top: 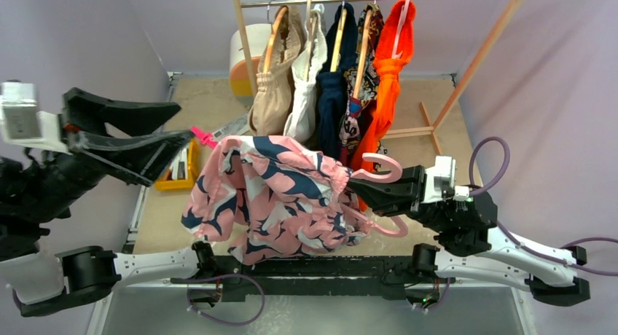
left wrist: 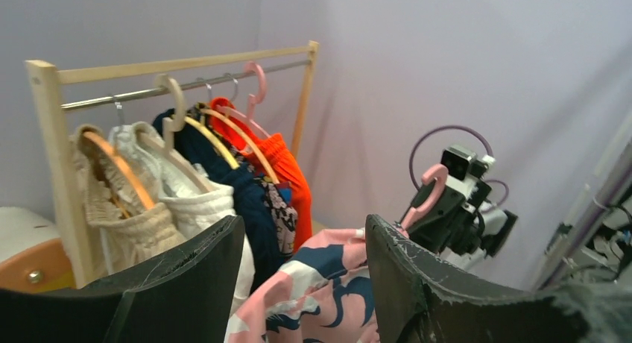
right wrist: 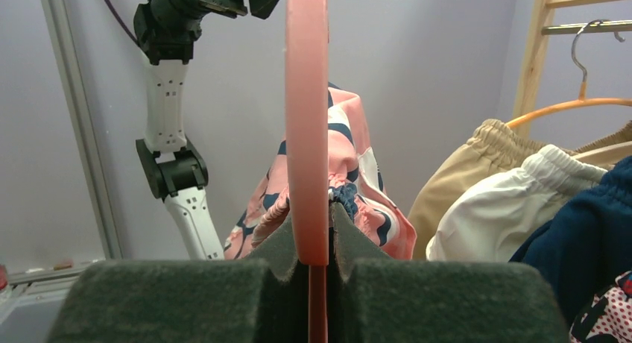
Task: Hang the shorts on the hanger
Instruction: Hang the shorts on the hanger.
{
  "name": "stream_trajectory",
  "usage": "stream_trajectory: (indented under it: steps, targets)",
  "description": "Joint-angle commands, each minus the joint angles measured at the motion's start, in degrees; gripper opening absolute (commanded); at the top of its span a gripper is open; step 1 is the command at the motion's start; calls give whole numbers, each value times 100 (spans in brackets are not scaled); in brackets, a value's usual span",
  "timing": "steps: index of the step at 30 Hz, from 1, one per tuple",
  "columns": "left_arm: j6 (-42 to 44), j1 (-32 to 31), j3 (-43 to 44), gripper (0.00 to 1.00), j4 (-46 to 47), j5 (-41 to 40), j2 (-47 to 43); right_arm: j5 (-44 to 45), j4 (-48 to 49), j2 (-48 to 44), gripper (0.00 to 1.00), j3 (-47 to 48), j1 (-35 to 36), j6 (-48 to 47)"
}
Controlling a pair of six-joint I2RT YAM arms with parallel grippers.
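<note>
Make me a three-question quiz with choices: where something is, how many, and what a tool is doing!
1. Where are the pink shorts? A in a box; B draped on the pink hanger; C flat on the table.
2. How many clothes hang on the wooden rack? A three; B eight; C five.
3. The left tool is: A open, empty; B shut on shorts; C shut on hanger.
Answers: 1 B, fabric hangs from it; 2 C, beige, white, navy, patterned, orange; 3 A, fingers apart, gripping nothing.

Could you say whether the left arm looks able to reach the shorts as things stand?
Probably yes: the left gripper hangs open and empty just left of the shorts, with a seemingly free path between them in the top view.
</note>
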Motion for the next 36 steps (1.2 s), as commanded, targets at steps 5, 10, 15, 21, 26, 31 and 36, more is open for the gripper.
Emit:
stream_trajectory:
  steps: [5, 10, 15, 21, 26, 31, 36]
  targets:
    - [469, -36, -171, 60, -309, 1955, 951, 181, 595, -233, 0, -213, -6, 210]
    - [677, -40, -595, 62, 144, 2363, 1153, 157, 715, -143, 0, -399, -3, 224]
    - [1064, -37, -1291, 66, 430, 2494, 991, 149, 494, -187, 0, -468, -3, 241]
    - [1296, -37, -2047, 78, 643, 2531, 631, 242, 41, -519, 0, -554, -3, 284]
    - [1577, -37, -2204, 80, 287, 2568, 764, 236, -47, -688, 0, -698, -3, 328]
    - [1951, -37, -2245, 80, 105, 2760, 962, 124, -129, -640, 0, -744, -2, 302]
    - [2240, -35, -2225, 79, 188, 2921, 1026, 51, -329, -515, 0, -688, -1, 259]
